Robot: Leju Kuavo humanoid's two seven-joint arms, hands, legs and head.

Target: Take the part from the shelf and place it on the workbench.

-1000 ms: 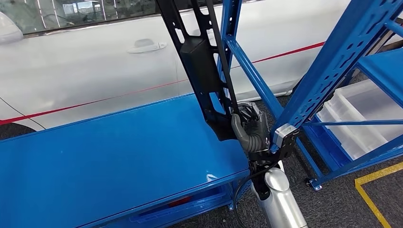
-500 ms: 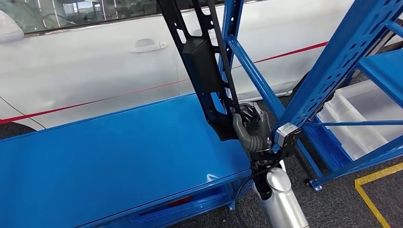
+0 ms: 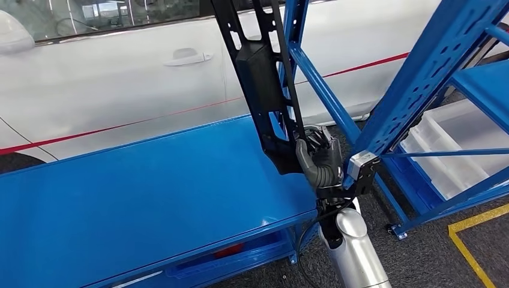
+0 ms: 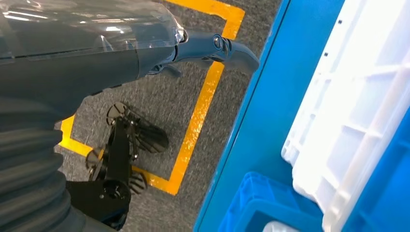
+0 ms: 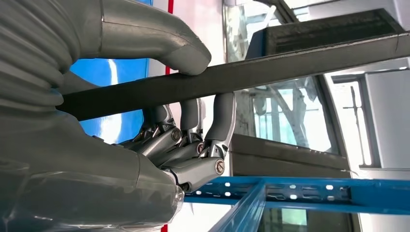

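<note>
Fingers point(image 5: 220, 121) of my right hand point(image 3: 319, 161) curl around the lower end of the long black part point(image 3: 259, 84), my thumb point(image 5: 159, 41) pressing one face of its flat bar while the darker fingers hook the other. The grip sits just off the near right corner of the blue workbench point(image 3: 138, 198), at about two to three o'clock from the bench's middle. From my hand the part rises steeply toward eleven o'clock, tilted, a boxy black block fixed partway up it, its top running out of the head view. Its lower tip hangs over the bench's right edge; I cannot tell whether it touches the surface.

At one to three o'clock from my hand stand the blue shelf uprights point(image 3: 420, 78), with a white plastic bin point(image 3: 450, 150) on a low level. Beyond the bench is a white car point(image 3: 120, 78).

My left hand point(image 4: 96, 43) hangs over grey floor with yellow tape point(image 4: 198, 121); one finger point(image 4: 217, 46) reaches out, but I cannot tell how the rest lie.
</note>
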